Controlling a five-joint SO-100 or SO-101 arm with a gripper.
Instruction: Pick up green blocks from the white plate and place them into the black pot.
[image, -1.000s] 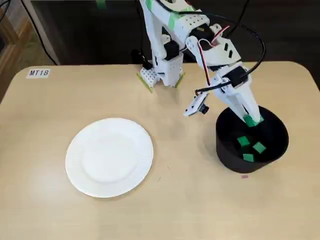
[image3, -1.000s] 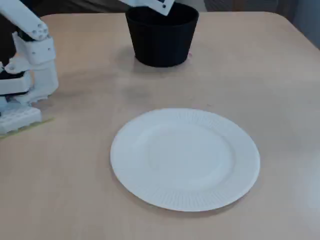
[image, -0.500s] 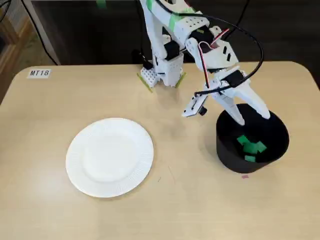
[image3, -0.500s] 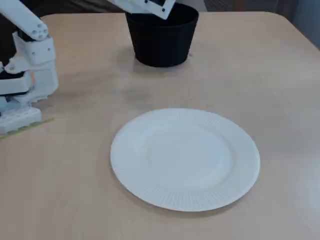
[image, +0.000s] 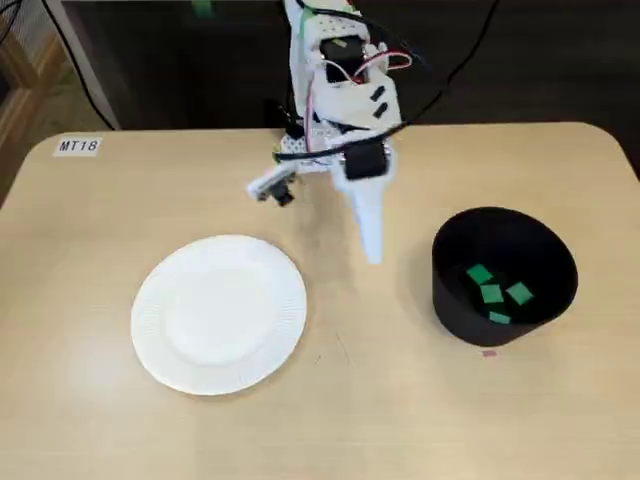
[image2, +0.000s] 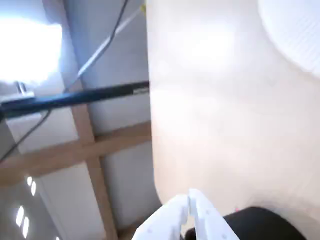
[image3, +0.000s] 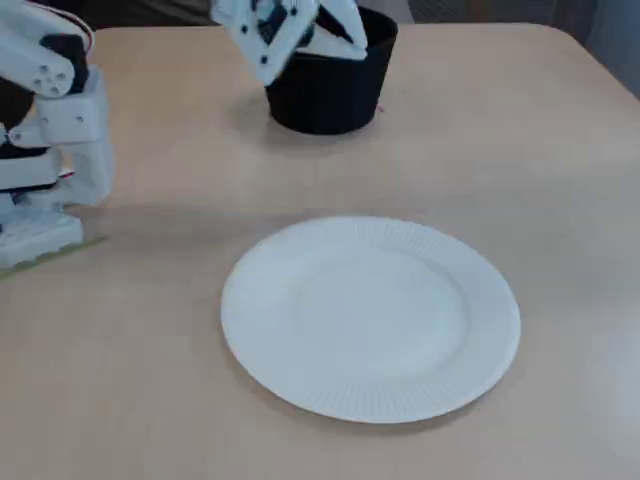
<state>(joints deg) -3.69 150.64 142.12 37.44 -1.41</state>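
The white plate (image: 218, 313) lies bare on the table's left half in a fixed view; it fills the middle of another fixed view as the plate (image3: 370, 318). The black pot (image: 447, 293) stands to the right and holds several green blocks (image: 491, 294). My gripper (image: 372, 254) hangs well tilted between plate and pot, clear of both, shut with nothing in it. In the wrist view the fingers (image2: 175, 210) meet at the gripper (image2: 189, 196), with the pot (image2: 260, 222) at the bottom right and the plate's rim (image2: 295, 30) at the top right.
The arm's base (image: 320, 150) stands at the table's far edge, with cables above it. A label (image: 77, 146) sits at the far left corner. A small pink mark (image: 489, 352) lies just in front of the pot.
The gripper let a green block fall into the pot, then lifted out, swung left away from the pot and shut. The plate has not moved.
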